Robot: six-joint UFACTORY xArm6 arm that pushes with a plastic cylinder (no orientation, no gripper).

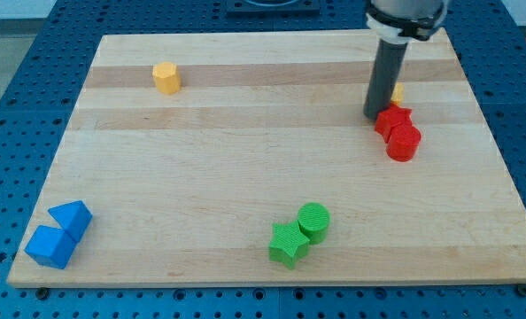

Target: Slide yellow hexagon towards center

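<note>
The yellow hexagon (166,78) stands near the view's top left of the wooden board (245,159). My tip (375,116) is far from it, at the view's right. The tip rests just left of a red star-like block (393,120), and a red cylinder (404,142) touches that block below. A second yellow block (398,92) shows only as a sliver behind the rod, so its shape cannot be made out.
A green cylinder (314,220) and a green star (288,244) touch each other at the view's bottom centre. A blue triangle (71,217) and a blue cube (50,246) sit together at the bottom left corner. A blue pegboard surrounds the board.
</note>
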